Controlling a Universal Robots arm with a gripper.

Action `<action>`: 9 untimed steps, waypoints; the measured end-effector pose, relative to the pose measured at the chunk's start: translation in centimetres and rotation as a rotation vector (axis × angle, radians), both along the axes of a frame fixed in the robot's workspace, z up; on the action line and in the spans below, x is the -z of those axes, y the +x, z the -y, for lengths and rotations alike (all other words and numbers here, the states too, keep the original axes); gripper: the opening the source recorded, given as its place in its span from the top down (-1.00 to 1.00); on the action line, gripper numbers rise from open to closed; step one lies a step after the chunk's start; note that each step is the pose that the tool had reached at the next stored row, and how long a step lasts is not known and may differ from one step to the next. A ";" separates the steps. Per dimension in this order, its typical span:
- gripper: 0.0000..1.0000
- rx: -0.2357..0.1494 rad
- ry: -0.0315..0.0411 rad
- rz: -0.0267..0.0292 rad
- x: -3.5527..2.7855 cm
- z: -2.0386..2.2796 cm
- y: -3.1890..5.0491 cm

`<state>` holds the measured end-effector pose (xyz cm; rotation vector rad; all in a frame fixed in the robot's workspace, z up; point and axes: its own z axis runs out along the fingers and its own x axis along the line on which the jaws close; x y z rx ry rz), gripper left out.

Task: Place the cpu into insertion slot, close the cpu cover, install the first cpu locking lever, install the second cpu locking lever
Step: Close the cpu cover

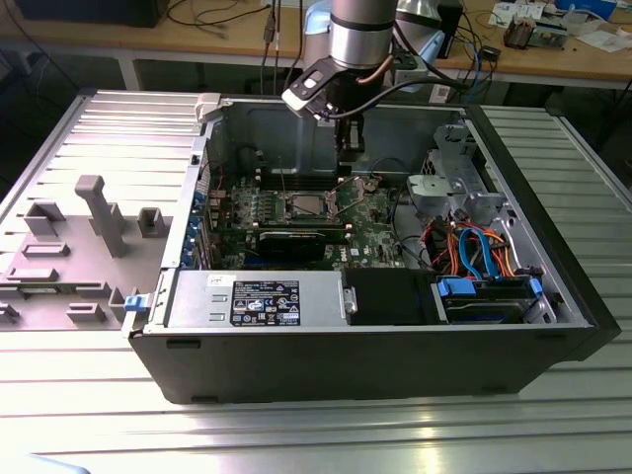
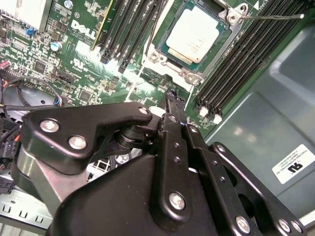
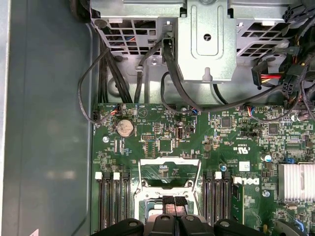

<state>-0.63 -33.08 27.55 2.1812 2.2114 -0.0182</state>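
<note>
On the exterior view's left, a grey plastic panel (image 1: 89, 227) with pegs standing up on it lies flat on the ribbed metal table (image 1: 553, 415). Just beside it sits a big black computer case (image 1: 375, 360), lying on its side and open on top, so I can look right in. A grey box with a sticker (image 1: 267, 296) sits in the near corner. Behind it is the green board (image 1: 237, 212).

Over the middle of the board the robot arm (image 1: 360, 30) hangs down from above. Its gripper (image 1: 349, 148) is low inside the case. In the second wrist view the cpu (image 2: 194, 34) lies flat in the insertion slot (image 2: 170, 66), shiny side up. Long black memory slots (image 2: 236, 59) run on both sides of it. A thin metal lever (image 2: 270, 16) sticks out over the slots.

The cpu cover (image 3: 170, 161) is not down on the chip. In the first wrist view it looks tipped up, just past the fingertips (image 3: 169, 200). The two fingers are pressed together, and I see nothing between them.

Further to the exterior view's right are a silver metal cage (image 1: 449, 188), orange and blue cables (image 1: 474, 247), and a blue drive holder (image 1: 484, 291).
</note>
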 end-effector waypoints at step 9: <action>0.79 0.000 0.0000 0.0000 0.00 0.00 0.21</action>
